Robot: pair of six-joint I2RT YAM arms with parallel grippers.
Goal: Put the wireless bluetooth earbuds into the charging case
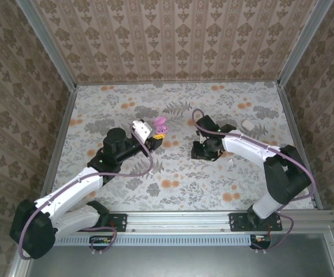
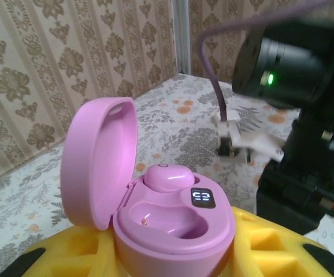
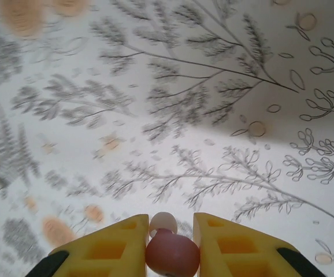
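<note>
The pink charging case (image 2: 173, 231) stands with its lid (image 2: 97, 164) swung open to the left, and my left gripper (image 2: 173, 257) is shut on its base with yellow pads (image 2: 271, 248) on both sides. One magenta earbud (image 2: 168, 176) sits in the far slot; the near slot (image 2: 167, 222) is empty. The case's small display (image 2: 201, 197) is lit. From above, the case (image 1: 161, 123) sits at the left gripper (image 1: 157, 137) tip. My right gripper (image 1: 203, 151) is to its right, low over the table. In the right wrist view that gripper (image 3: 171, 231) is shut on the second earbud (image 3: 173, 257), white tip forward.
A small white object (image 1: 248, 124) lies on the floral table (image 1: 178, 179) at the back right. Patterned walls and metal posts (image 1: 45, 43) close in the table on three sides. The right arm (image 2: 305, 144) looms just beyond the case in the left wrist view.
</note>
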